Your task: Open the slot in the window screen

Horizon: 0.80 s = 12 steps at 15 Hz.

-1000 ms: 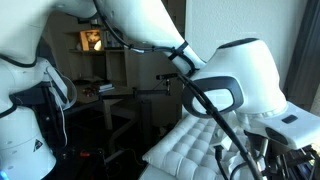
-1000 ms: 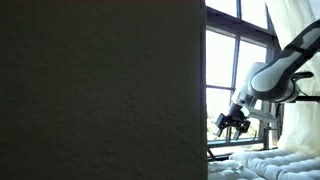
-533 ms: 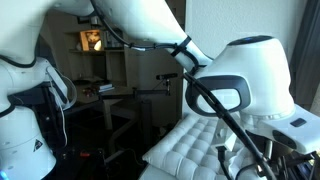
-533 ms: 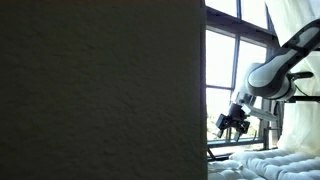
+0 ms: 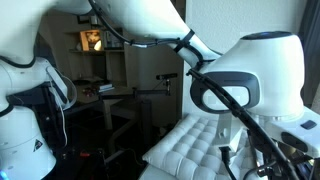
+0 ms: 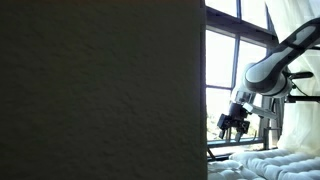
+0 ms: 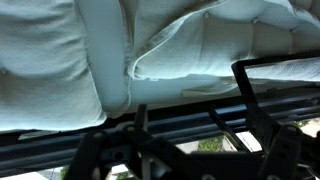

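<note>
The window [image 6: 225, 60] with dark frame bars stands behind the arm in an exterior view. In the wrist view its dark rails [image 7: 190, 110] run across the picture, with greenery showing through the glass. I cannot make out the screen's slot. My gripper [image 6: 232, 124] hangs in front of the lower window, just above the sill. In the wrist view its dark fingers [image 7: 195, 160] stand spread apart with nothing between them, close to the rails.
A white quilted cushion [image 6: 265, 163] lies below the window, and it also shows in an exterior view [image 5: 190, 150] and in the wrist view [image 7: 110, 50]. A large dark panel [image 6: 100, 90] blocks most of one view. A white curtain [image 6: 295, 20] hangs beside the arm. Shelves [image 5: 100, 90] stand behind.
The white arm link has shifted to the right and up in an exterior view. The gripper has edged slightly along the window, still open.
</note>
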{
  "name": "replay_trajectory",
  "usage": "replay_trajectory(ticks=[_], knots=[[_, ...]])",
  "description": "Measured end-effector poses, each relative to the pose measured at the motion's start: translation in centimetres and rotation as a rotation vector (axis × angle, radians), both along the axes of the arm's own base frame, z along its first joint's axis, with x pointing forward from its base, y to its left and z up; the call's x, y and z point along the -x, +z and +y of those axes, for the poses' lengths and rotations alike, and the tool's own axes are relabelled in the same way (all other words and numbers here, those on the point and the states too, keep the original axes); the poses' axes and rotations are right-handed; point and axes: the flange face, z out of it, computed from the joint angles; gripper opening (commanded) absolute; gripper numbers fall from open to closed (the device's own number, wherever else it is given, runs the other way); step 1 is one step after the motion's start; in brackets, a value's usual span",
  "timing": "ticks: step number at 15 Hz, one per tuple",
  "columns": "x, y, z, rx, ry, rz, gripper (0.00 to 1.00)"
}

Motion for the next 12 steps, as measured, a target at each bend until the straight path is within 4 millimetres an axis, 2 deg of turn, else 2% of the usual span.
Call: replay_trajectory(ticks=[12], knots=[[-0.3,0.56,-0.01,-0.062,0.071,0.062,1.0]])
